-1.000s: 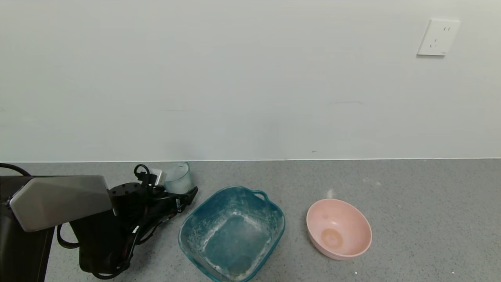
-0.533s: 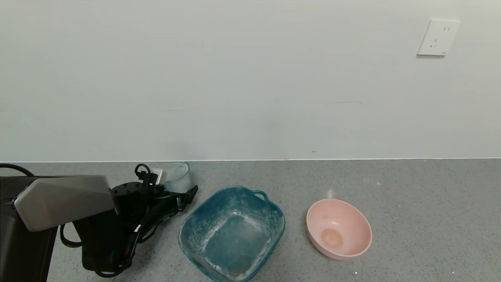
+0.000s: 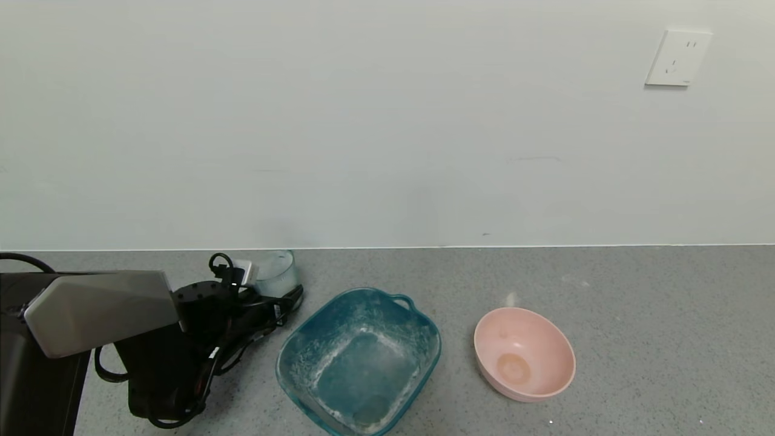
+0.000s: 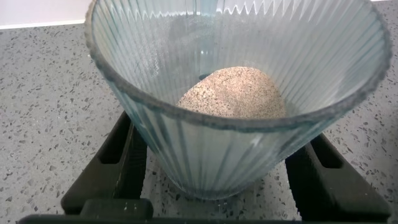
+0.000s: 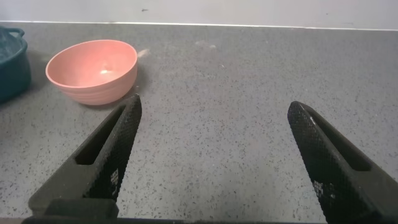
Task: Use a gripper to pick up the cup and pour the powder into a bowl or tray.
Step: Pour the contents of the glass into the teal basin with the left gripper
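Three containers are seen on the grey speckled counter (image 3: 636,315): one cup, one tray and one bowl. The cup (image 4: 239,93) is a small, pale blue-grey translucent tumbler with fine vertical ribs and a white dusting on its walls. One small round heap of off-white, faintly beige powder (image 4: 233,93) is held at its bottom. The cup stands upright near the wall, at about ten o'clock from the tray in the head view. The teal tray (image 3: 290,363) is squarish with rounded corners and loop handles; only thin white smears are seen on its floor and walls. The round pink bowl (image 3: 524,354) lies at three o'clock from the tray, well apart from it, with a faint beige stain at its bottom.

The left gripper (image 4: 217,165) is placed around the cup, one black finger on each side, and the fingers (image 4: 124,158) appear drawn in against the ribbed wall, so the cup is gripped while it rests on the counter. The right gripper (image 5: 214,165) is seen only in its own wrist view, with its two fingers spread wide over bare counter and nothing between them, the bowl lying beyond it.
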Robot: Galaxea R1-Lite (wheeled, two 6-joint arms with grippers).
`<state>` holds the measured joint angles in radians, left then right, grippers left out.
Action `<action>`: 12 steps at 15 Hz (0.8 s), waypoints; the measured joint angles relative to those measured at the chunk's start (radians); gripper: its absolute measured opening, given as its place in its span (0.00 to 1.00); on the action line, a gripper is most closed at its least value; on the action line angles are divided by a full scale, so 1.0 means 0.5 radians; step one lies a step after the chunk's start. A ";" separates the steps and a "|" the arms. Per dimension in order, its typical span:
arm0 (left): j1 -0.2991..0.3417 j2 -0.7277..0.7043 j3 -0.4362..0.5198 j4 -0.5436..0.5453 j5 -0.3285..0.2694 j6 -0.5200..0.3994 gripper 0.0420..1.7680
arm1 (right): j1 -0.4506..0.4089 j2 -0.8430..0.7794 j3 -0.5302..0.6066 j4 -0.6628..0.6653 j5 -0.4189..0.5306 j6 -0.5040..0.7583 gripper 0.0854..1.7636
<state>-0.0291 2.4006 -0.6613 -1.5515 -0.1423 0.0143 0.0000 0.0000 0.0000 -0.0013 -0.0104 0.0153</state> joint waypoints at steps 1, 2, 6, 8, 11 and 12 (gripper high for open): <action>0.000 0.000 0.000 -0.001 0.000 0.000 0.72 | 0.000 0.000 0.000 0.000 -0.001 -0.001 0.97; 0.000 0.000 0.000 0.001 0.001 -0.001 0.72 | 0.000 0.000 0.000 0.000 0.000 -0.001 0.97; 0.000 -0.004 0.003 0.001 0.001 -0.001 0.72 | 0.000 0.000 0.000 -0.001 -0.001 -0.002 0.97; 0.000 -0.008 0.004 0.002 0.003 -0.002 0.72 | 0.000 0.000 0.000 -0.002 0.000 -0.005 0.97; 0.000 -0.026 0.004 0.017 0.017 -0.002 0.72 | 0.000 0.000 0.000 -0.003 0.003 -0.008 0.97; 0.000 -0.037 0.007 0.019 0.023 -0.001 0.72 | 0.000 0.000 0.000 -0.003 0.003 -0.008 0.97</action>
<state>-0.0291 2.3823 -0.6577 -1.5419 -0.1306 0.0138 0.0000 0.0000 0.0000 -0.0028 -0.0091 0.0115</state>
